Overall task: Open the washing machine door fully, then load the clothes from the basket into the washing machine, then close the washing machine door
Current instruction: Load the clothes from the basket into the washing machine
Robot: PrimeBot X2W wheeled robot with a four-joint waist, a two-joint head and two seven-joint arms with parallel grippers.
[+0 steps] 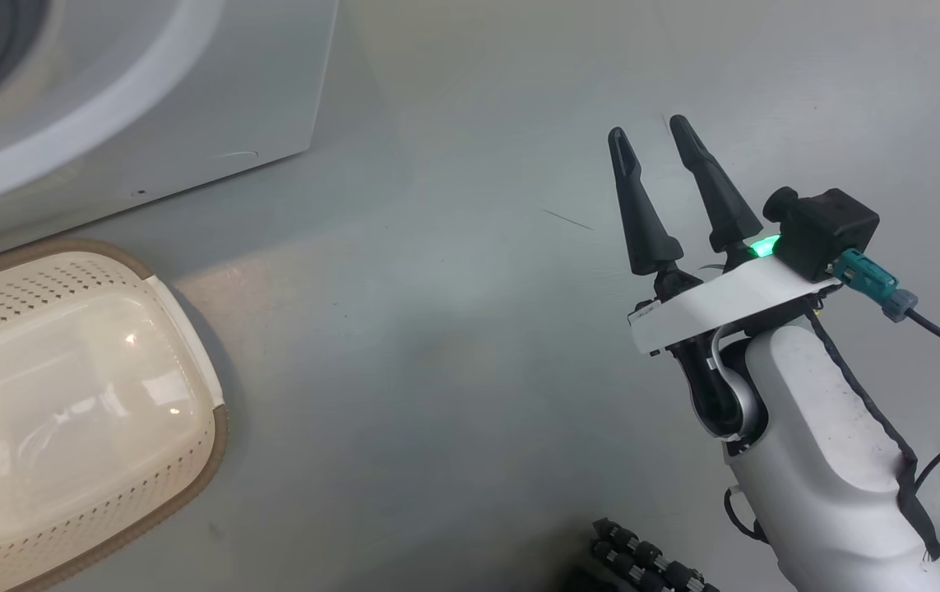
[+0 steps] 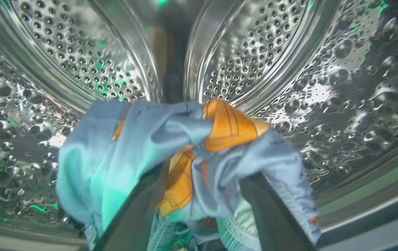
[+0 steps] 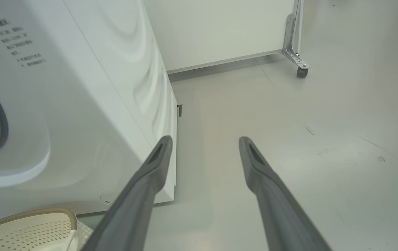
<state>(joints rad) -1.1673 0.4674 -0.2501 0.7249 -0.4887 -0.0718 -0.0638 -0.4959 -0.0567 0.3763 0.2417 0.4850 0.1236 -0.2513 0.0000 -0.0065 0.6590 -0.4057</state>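
Inside the washing machine's steel drum (image 2: 289, 52), my left gripper (image 2: 204, 174) stands open. The clothes (image 2: 143, 146), light blue with orange figures, lie draped over and between its two dark fingers (image 2: 272, 216) and hide the tips. In the head view, the white washing machine (image 1: 108, 82) is at the upper left, with the cream basket (image 1: 190, 329) on the floor below it, its glossy bottom bare. My right gripper (image 1: 646, 127) is open over the floor to the right, holding nothing. In the right wrist view, the gripper (image 3: 204, 139) points past the machine's corner (image 3: 80, 87), with the basket (image 3: 28, 226) at the lower left. The washing machine door is out of view.
A pale wall panel on a metal bracket with a caster (image 3: 301, 71) stands behind the machine. Grey floor (image 1: 437, 329) stretches between basket and right arm. A black ribbed part (image 1: 642, 563) shows at the bottom edge of the head view.
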